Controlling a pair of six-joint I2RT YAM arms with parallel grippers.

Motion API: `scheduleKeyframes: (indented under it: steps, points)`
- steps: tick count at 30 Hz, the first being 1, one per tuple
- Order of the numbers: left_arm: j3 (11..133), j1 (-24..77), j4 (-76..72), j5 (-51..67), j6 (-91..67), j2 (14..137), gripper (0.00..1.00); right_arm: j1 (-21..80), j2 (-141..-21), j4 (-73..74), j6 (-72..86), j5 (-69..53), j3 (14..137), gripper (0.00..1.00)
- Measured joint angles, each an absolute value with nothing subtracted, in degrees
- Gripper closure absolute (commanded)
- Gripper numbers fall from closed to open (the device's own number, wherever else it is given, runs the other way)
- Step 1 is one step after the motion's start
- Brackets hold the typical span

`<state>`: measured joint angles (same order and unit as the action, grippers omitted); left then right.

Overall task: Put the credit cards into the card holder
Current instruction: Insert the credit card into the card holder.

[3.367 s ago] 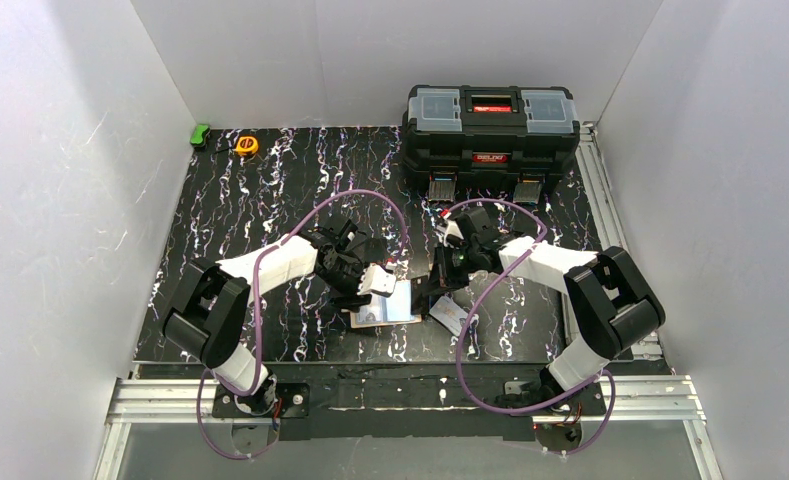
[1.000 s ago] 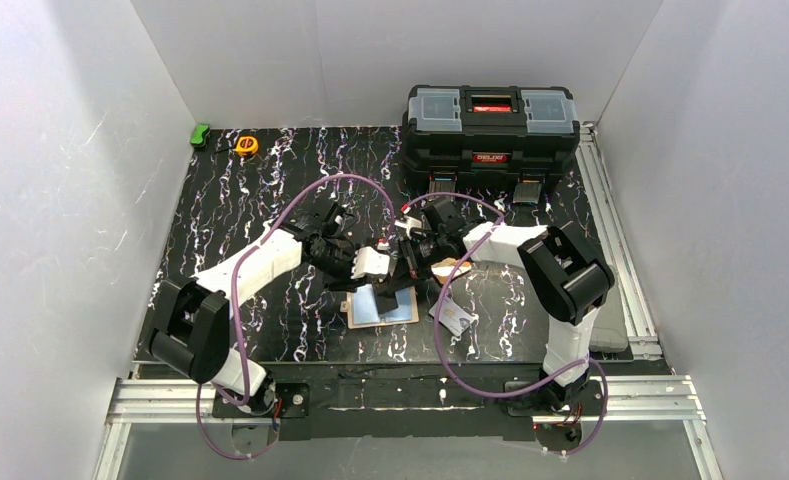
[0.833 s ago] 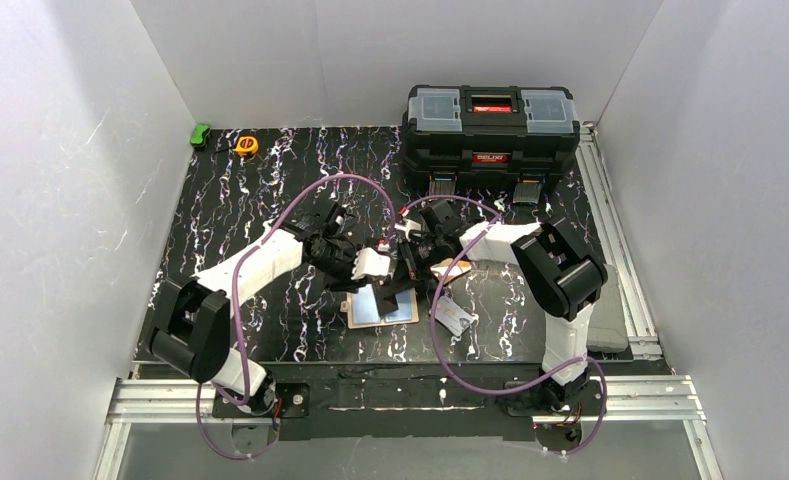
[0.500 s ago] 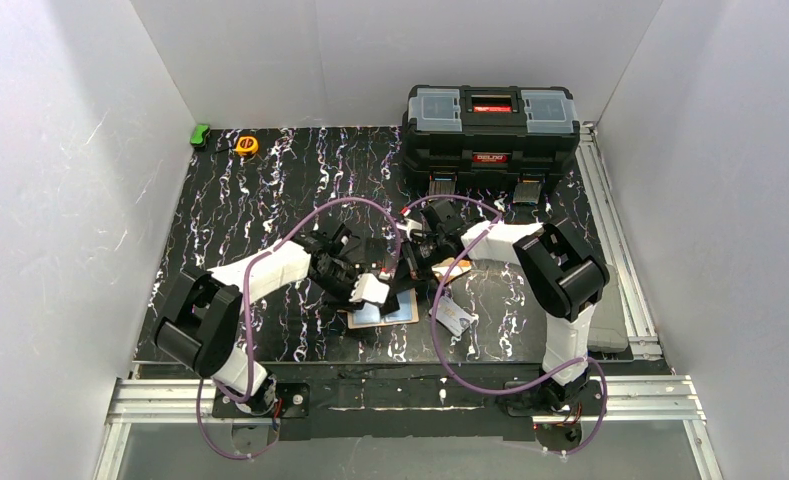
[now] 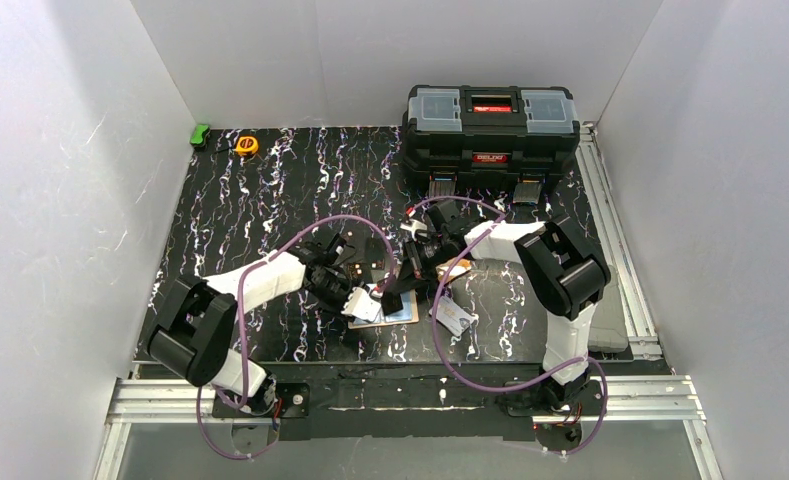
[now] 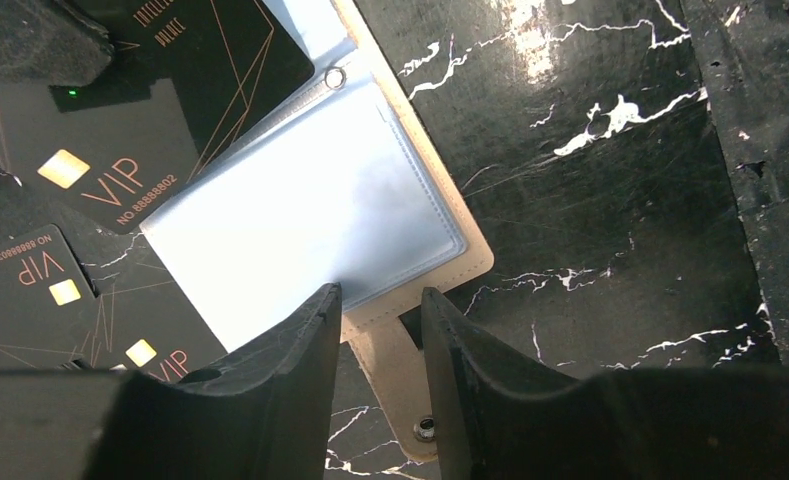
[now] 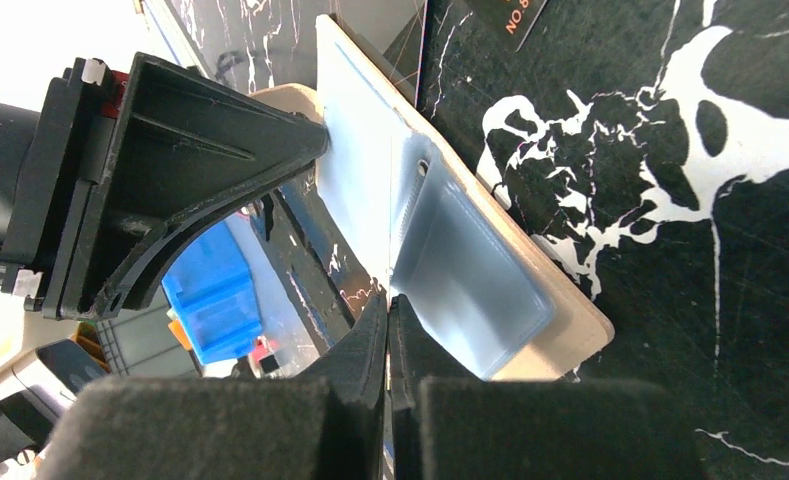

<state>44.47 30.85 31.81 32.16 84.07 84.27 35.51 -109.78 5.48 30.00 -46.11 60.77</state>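
Note:
The beige card holder [image 5: 404, 314] lies open near the front of the table, pale-blue sleeves up. My right gripper [image 5: 394, 296] [image 7: 388, 298] is shut on the edge of one sleeve [image 7: 360, 160] and holds it raised. My left gripper [image 5: 363, 300] [image 6: 380, 295] is open over the holder's near edge [image 6: 475, 265], with the snap tab [image 6: 395, 365] between its fingers. An orange credit card [image 5: 457, 267] and a silver-white one [image 5: 453, 317] lie to the right. Black cards printed VIP [image 6: 100, 170] show beside the sleeve [image 6: 300, 200].
A big black toolbox [image 5: 490, 125] stands at the back right, behind the right arm. A yellow tape measure [image 5: 246, 145] and a small green object [image 5: 200, 134] sit at the back left corner. White walls close in three sides.
My left gripper has moved toward the near edge and down onto the holder's tab side. The right gripper has stayed shut at the sleeve, barely shifting.

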Motion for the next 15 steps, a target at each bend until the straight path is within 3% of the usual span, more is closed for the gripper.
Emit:
scheduleKeyframes:
  steps: [15]
  points:
    - [40.73,30.85,28.27,32.12,87.02,81.23,0.66,35.38,-112.36,9.13,29.15,-49.74,61.36,0.99]
